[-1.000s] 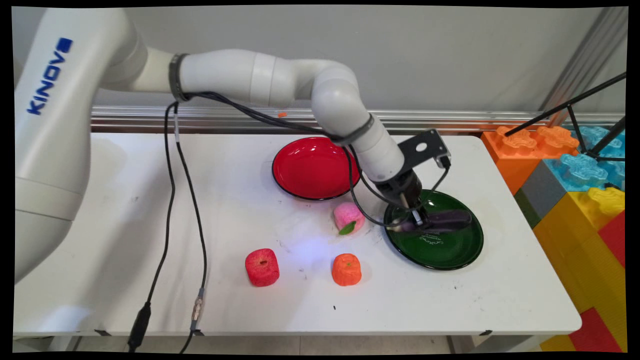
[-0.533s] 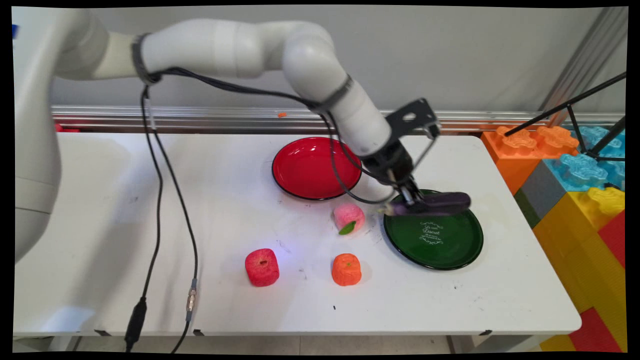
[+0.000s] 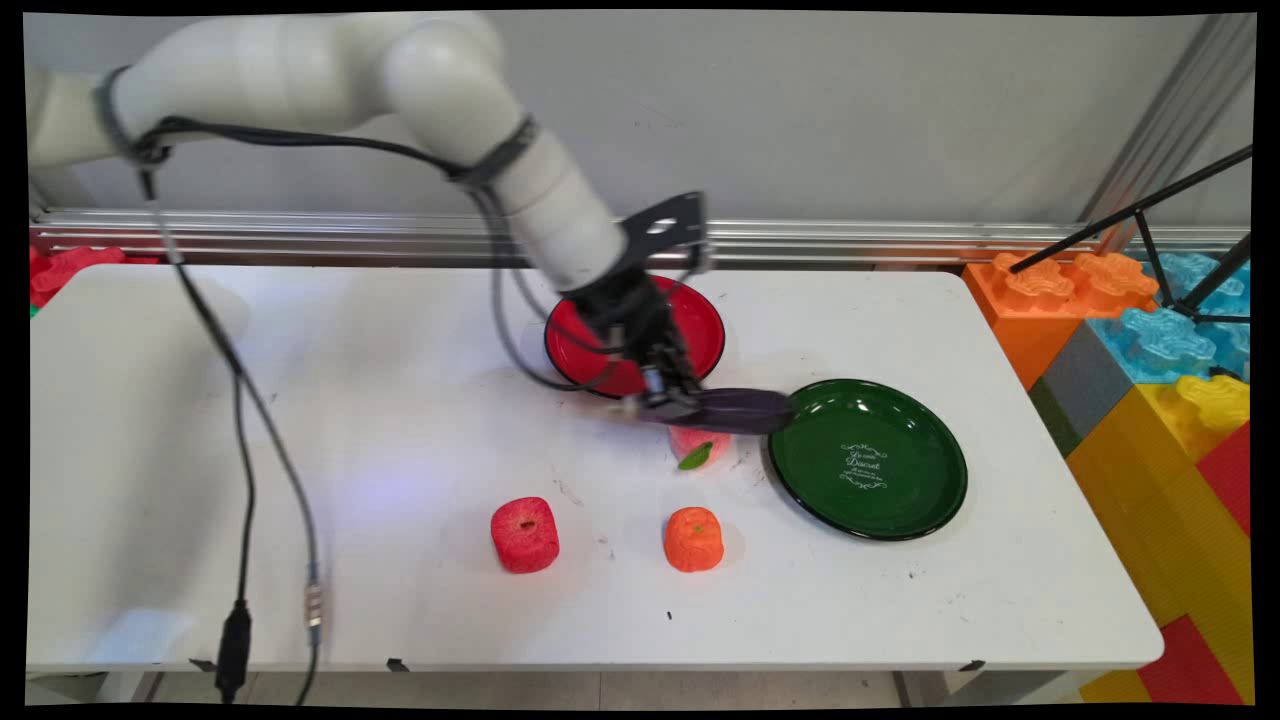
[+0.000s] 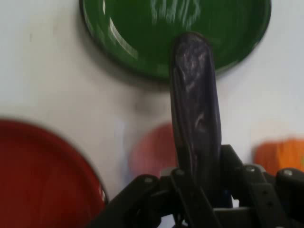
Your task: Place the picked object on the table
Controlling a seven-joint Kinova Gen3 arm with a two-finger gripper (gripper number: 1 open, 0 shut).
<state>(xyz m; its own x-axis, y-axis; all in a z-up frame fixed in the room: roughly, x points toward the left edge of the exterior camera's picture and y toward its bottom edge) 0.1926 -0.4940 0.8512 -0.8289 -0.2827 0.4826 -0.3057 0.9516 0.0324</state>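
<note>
Purple, one eggplant [image 3: 735, 409] sits clamped in my claw [image 3: 668, 398], lifted above a pink fruit [image 3: 700, 444] between two plates, one red [image 3: 603, 350], one green [image 3: 868, 458]. One red fruit [image 3: 524, 534] and one orange fruit [image 3: 693, 539] lie nearer on the white table [image 3: 300, 440], with toy blocks [image 3: 1150, 380] at its right end.

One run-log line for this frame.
gripper: shut on purple eggplant | aloft over pink peach | between red plate, green plate

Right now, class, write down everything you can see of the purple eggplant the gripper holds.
The eggplant is a long, dark purple toy with a rounded tip and a faintly mottled, matte skin. The gripper clamps one end; the rest sticks out level toward the green plate. It hangs clear of the table, over the pink fruit, touching nothing else.
</note>
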